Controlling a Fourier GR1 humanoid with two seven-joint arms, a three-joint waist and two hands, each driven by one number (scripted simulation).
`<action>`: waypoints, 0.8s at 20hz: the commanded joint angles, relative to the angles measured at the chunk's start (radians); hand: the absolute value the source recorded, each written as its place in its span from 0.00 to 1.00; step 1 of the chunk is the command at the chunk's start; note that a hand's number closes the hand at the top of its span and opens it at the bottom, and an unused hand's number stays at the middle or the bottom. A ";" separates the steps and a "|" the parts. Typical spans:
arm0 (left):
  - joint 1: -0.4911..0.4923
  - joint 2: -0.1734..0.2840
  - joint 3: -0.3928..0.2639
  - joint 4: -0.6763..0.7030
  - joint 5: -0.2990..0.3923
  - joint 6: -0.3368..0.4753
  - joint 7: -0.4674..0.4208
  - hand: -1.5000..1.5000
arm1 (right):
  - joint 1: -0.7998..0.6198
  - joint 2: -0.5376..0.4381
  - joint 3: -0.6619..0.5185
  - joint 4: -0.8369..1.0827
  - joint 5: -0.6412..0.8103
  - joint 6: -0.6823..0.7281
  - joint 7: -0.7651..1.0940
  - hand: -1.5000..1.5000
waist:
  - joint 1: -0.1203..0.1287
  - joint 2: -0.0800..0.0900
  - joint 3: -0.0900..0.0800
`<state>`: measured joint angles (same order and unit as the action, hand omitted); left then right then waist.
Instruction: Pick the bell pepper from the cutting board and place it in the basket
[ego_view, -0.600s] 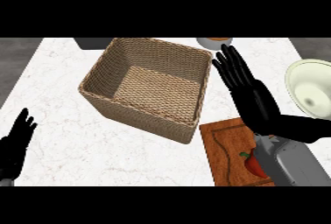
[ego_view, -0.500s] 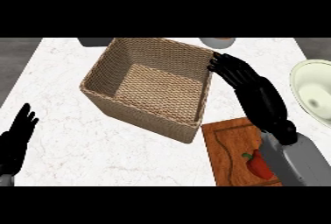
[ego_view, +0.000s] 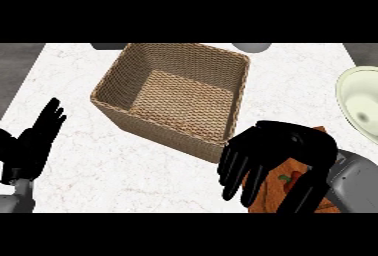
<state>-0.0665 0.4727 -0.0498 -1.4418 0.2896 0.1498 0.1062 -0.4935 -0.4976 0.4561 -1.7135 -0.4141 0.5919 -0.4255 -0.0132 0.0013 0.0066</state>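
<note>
The wicker basket (ego_view: 112, 86) stands in the middle of the counter with nothing inside. My right hand (ego_view: 288, 145) hovers over the wooden cutting board (ego_view: 320, 131) at the lower right, its fingers hanging down fairly straight and open. It covers most of the board. Only a small red and green sliver of the bell pepper (ego_view: 294, 178) shows between the fingers; I cannot tell whether the hand touches it. My left hand (ego_view: 33, 145) rests open at the lower left edge, fingers up.
A pale green plate (ego_view: 362, 102) lies at the right edge beyond the board. Two grey objects (ego_view: 255, 47) sit at the counter's far edge behind the basket. White marble counter lies between the basket and my left hand.
My right hand has drawn back from beside the basket's right wall and turned down over the cutting board, now hiding most of the pepper. The left hand has moved a little towards the basket.
</note>
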 joint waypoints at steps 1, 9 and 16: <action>-0.040 0.006 0.012 0.014 0.013 -0.003 0.040 0.50 | 0.192 -0.066 0.068 -0.122 0.206 0.119 -0.254 0.00 | -0.044 -0.003 0.001; -0.072 -0.007 0.008 0.023 0.000 -0.032 0.066 0.50 | 0.405 -0.334 -0.020 -0.421 0.358 0.012 -0.142 0.00 | -0.013 -0.007 -0.007; -0.103 -0.025 0.005 0.031 -0.003 -0.006 0.098 0.50 | 0.197 -0.497 -0.271 -0.462 0.531 -0.064 0.068 0.00 | -0.015 -0.010 -0.008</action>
<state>-0.1436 0.4566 -0.0457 -1.4107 0.2880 0.1271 0.1760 -0.2243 -0.9121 0.2936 -2.1551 0.0273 0.5441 -0.4364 -0.0299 -0.0088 -0.0011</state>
